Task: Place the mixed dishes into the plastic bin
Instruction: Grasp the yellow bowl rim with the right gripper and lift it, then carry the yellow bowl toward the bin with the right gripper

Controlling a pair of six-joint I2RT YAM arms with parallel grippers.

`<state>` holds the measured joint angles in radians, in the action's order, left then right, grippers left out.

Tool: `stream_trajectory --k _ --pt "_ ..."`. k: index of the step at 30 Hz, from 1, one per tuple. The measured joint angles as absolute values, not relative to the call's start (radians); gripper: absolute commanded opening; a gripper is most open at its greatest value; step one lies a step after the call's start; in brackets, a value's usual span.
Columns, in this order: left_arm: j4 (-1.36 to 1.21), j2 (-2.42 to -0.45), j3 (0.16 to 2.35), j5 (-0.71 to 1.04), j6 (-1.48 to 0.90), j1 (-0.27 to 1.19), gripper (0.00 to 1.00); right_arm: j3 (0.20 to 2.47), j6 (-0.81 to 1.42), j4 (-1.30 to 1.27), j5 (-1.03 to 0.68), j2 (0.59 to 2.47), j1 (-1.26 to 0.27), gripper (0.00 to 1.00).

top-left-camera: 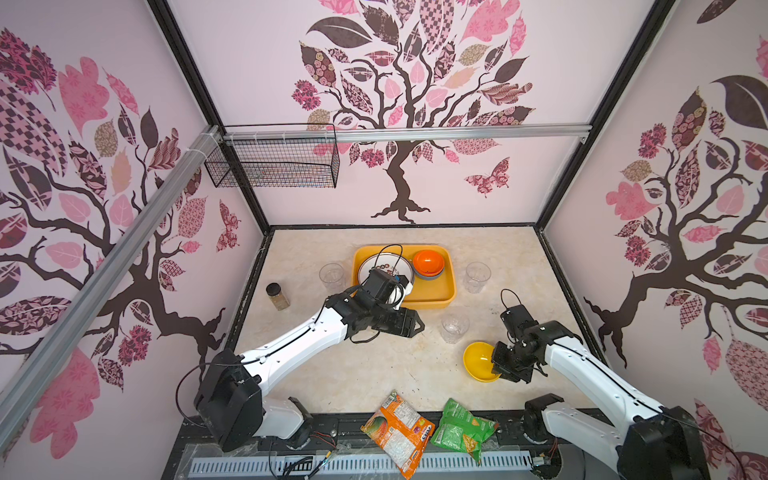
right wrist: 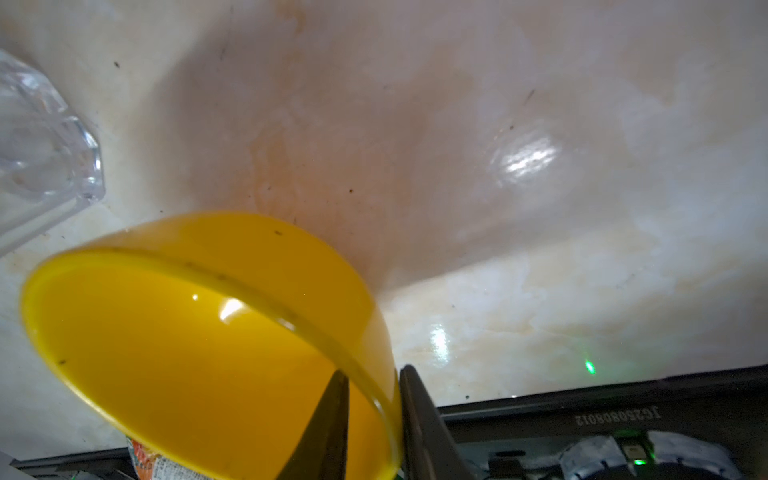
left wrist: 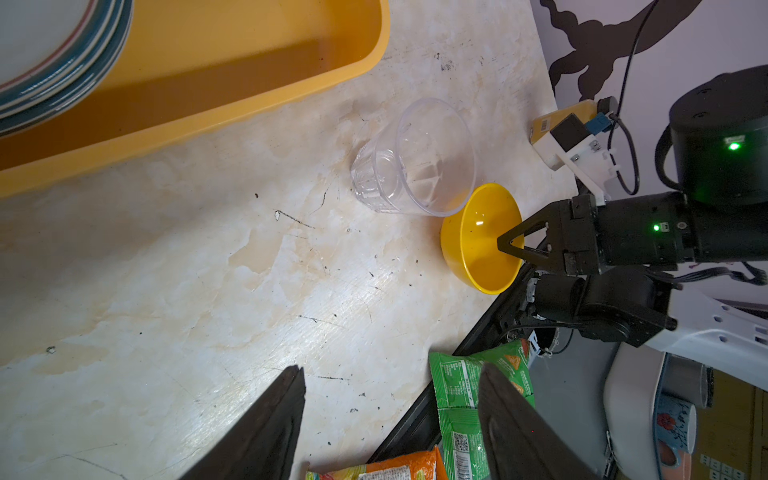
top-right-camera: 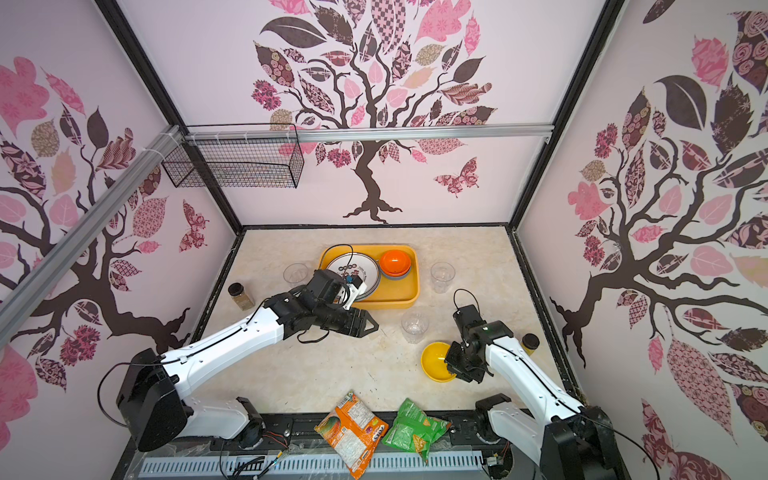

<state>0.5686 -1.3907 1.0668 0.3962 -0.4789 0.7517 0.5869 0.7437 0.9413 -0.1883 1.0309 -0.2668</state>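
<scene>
A yellow bowl (top-left-camera: 478, 361) (top-right-camera: 434, 361) (left wrist: 473, 245) (right wrist: 187, 353) tilts at the table's front right. My right gripper (top-left-camera: 496, 363) (top-right-camera: 451, 361) (right wrist: 372, 374) is closing on its rim, one finger inside and one outside. The yellow-orange plastic bin (top-left-camera: 446, 293) (top-right-camera: 411, 293) (left wrist: 249, 95) at the back holds white plates (top-left-camera: 374, 266) (top-right-camera: 353, 266) and an orange bowl (top-left-camera: 428, 262) (top-right-camera: 395, 262) on a blue one. Three clear cups (top-left-camera: 331, 276) (top-left-camera: 477, 276) (top-left-camera: 455, 327) stand around the bin. My left gripper (top-left-camera: 415, 324) (top-right-camera: 372, 324) (left wrist: 390, 374) hangs open and empty in front of the bin.
A dark-lidded spice jar (top-left-camera: 277, 296) stands at the left edge, another jar (top-right-camera: 530, 341) by the right wall. Orange (top-left-camera: 399, 432) and green (top-left-camera: 461, 428) snack bags lie over the front edge. A black wire basket (top-left-camera: 274, 162) hangs on the back rail.
</scene>
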Motion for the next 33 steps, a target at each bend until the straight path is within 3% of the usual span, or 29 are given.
stream_trajectory --k 4,9,22,33 --pt "0.565 -1.391 1.066 0.395 -0.482 0.752 0.69 0.587 0.74 0.942 -0.175 1.032 -0.266 0.1" --pt "0.562 -1.391 1.065 0.393 -0.487 0.752 0.69 0.591 0.738 0.954 -0.156 1.032 -0.267 0.03" --pt "0.554 -1.375 1.043 0.358 -0.511 0.743 0.69 0.762 0.72 1.065 -0.123 1.003 -0.267 0.0" --pt "0.518 -1.256 0.967 0.324 -0.563 0.611 0.7 0.952 0.682 1.119 -0.131 1.051 -0.267 0.0"
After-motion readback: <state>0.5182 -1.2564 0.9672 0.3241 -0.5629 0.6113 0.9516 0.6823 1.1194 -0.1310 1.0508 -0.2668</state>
